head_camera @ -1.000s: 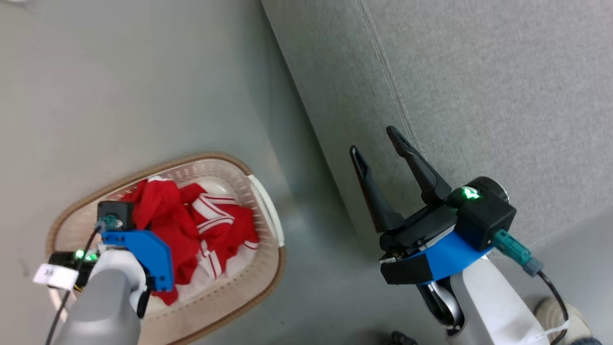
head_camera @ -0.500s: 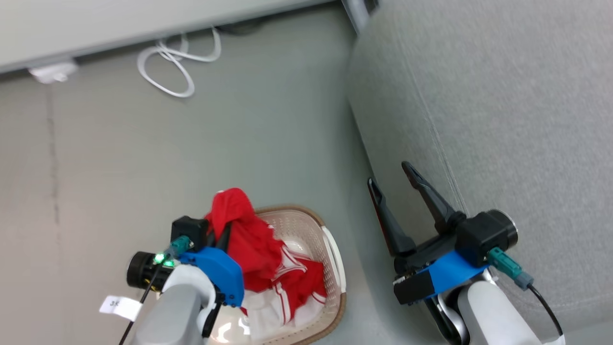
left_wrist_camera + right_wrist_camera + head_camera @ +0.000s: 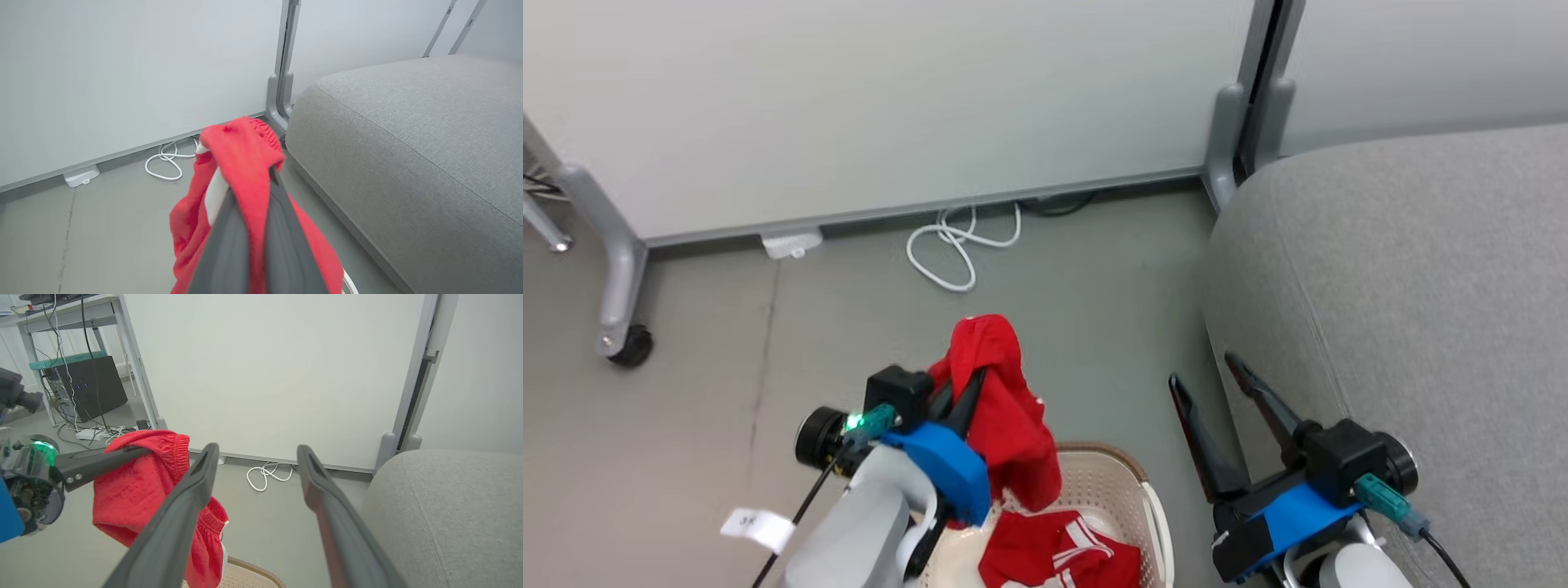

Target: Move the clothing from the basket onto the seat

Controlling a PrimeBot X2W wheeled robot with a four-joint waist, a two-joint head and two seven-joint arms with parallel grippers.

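Since the left end effector (image 3: 966,380) raised its pinched garment (image 3: 1005,408) above the basket (image 3: 1098,449), the seat (image 3: 1421,286) rightward comes next; right end effector (image 3: 1201,369) spread.

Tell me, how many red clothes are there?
2. One garment hangs in the left gripper above the basket; the other garment lies inside it. More may hide underneath.
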